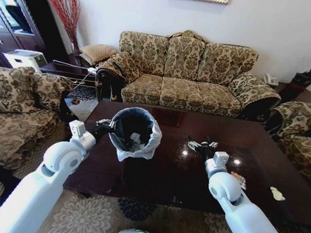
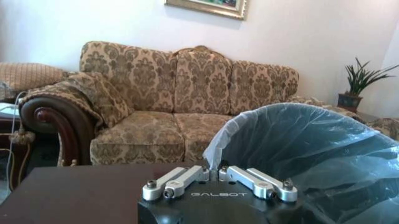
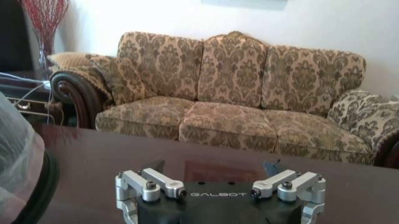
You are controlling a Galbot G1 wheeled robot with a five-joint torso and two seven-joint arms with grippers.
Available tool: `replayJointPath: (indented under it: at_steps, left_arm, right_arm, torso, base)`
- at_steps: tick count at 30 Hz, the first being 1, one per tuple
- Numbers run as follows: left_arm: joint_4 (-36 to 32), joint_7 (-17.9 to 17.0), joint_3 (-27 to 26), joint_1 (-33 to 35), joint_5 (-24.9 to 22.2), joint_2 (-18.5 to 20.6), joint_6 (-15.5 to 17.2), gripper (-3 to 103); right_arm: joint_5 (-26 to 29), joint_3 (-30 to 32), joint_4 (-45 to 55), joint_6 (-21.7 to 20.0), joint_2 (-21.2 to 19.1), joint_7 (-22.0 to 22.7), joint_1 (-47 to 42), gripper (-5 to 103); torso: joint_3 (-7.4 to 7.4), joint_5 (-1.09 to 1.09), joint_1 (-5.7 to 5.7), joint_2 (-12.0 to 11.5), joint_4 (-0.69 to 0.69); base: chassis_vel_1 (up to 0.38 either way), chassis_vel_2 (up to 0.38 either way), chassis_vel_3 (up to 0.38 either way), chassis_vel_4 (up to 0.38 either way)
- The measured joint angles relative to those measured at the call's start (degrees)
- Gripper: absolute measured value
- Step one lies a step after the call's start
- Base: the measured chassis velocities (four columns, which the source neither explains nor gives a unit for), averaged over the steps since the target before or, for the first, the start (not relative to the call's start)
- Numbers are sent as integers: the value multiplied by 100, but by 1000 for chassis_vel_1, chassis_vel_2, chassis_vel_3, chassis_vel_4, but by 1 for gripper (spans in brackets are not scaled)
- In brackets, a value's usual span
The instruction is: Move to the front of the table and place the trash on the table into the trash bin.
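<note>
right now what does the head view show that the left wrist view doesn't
Head view only: the right end effector, open over the glossy dark brown coffee table, and a crumpled white tissue near its right edge. Both: the potted plant, the left end effector shut on the round black bag-lined trash bin, and the floral sofa.

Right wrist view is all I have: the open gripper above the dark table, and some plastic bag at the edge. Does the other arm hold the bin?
Observer: Yes. The left gripper is shut on the rim of the trash bin, over the table.
Operator: Is there trash on the table?
Observer: Two pieces at its right front: a colourful wrapper and a white tissue, both nearer the robot than the right gripper.
Operator: And inside the bin?
Observer: Something white lies in it.
</note>
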Motion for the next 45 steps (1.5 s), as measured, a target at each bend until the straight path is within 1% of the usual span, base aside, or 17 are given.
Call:
replayJointPath:
  at_steps: [4, 8, 11, 12, 13, 14, 15, 20, 22, 25, 27, 31, 35, 37, 39, 44, 45]
  left_arm:
    - [-43, 1, -9, 46, 0, 9, -1, 3]
    - [-97, 2, -16, 91, -1, 9, -1, 3]
    - [-158, -9, -23, 118, -2, -16, -1, 3]
    - [-158, -9, -23, 118, -2, -16, -1, 3]
    - [-173, -14, -23, 130, -2, -24, -1, 3]
    - [-209, -22, -22, 161, -2, -35, 2, 3]
    - [-209, -22, -22, 161, -2, -35, 2, 3]
    - [-273, -34, -2, 218, 7, -40, 20, 3]
    - [-274, -53, 12, 218, 20, -41, 34, 3]
    - [-273, -69, 6, 233, 29, -36, 38, 3]
    - [-277, -81, -23, 247, 40, -20, 41, 3]
    - [-292, -86, -38, 248, 43, -15, 41, 3]
    - [-302, -85, -42, 232, 43, -5, 42, 3]
    - [-308, -84, -43, 229, 42, -3, 44, 3]
    - [-309, -90, -47, 227, 43, -1, 45, 3]
    - [-309, -94, -47, 227, 46, -16, 48, 3]
    - [-307, -94, -34, 226, 51, -25, 49, 3]
  right_arm:
    - [-22, -78, -149, 38, 62, -25, 77, 100]
    - [-26, -166, -404, 91, 162, -46, 197, 100]
    - [-117, -346, -962, 362, 306, -141, 397, 100]
    - [-117, -346, -962, 362, 306, -141, 397, 100]
    - [-157, -399, -1138, 432, 353, -188, 461, 100]
    - [-233, -519, -1486, 566, 448, -284, 587, 100]
    - [-233, -519, -1486, 566, 448, -284, 587, 100]
    - [-238, -838, -2191, 813, 664, -659, 907, 100]
    - [-236, -982, -2615, 957, 855, -926, 1106, 100]
    - [-250, -1045, -2847, 994, 965, -1053, 1225, 100]
    - [-274, -1098, -3158, 1043, 1109, -1163, 1372, 100]
    - [-290, -1107, -3384, 1063, 1230, -1185, 1477, 100]
    - [-313, -1109, -3480, 1077, 1285, -1154, 1500, 100]
    - [-314, -1106, -3488, 1078, 1286, -1146, 1499, 100]
    - [-313, -1105, -3522, 1083, 1291, -1153, 1489, 100]
    - [-364, -1102, -3638, 1120, 1342, -1167, 1487, 102]
    - [-393, -1094, -3700, 1138, 1389, -1147, 1489, 99]
  torso:
    - [0, 0, 0, 0, 1]
    - [0, 1, 0, 0, -3]
    - [0, -1, 0, 0, -3]
    - [0, -1, 0, 0, -3]
    - [0, -1, 0, 0, -3]
    - [1, 8, 1, 0, -4]
    - [1, 8, 1, 0, -4]
    - [1, 5, 0, 0, -5]
    - [1, 1, 0, 0, -2]
    - [1, -7, 1, 0, 2]
    - [1, 0, 1, 0, 7]
    - [1, -2, 2, 0, 3]
    - [1, 1, 1, 0, -6]
    - [0, 0, 0, 0, -6]
    - [0, 0, 0, 0, -1]
    - [0, 0, 0, 0, 0]
    - [0, 1, 1, 0, 0]
  base:
    - [-157, -136, 161, 156]
    - [-220, -241, 215, 216]
    - [-283, -265, 271, 275]
    - [-287, -255, 282, 263]
    - [-287, -240, 257, 263]
    - [-225, -240, 185, 210]
    - [-225, -240, 185, 210]
    - [-124, -113, 91, 79]
    - [0, 0, 0, 0]
    - [46, 37, -13, -16]
    - [69, 76, -11, -30]
    - [19, 36, -3, 1]
    - [0, 0, 0, 0]
    - [0, 0, 0, 0]
    - [0, 0, 0, 0]
    - [0, 0, 0, 0]
    - [0, 0, 0, 0]
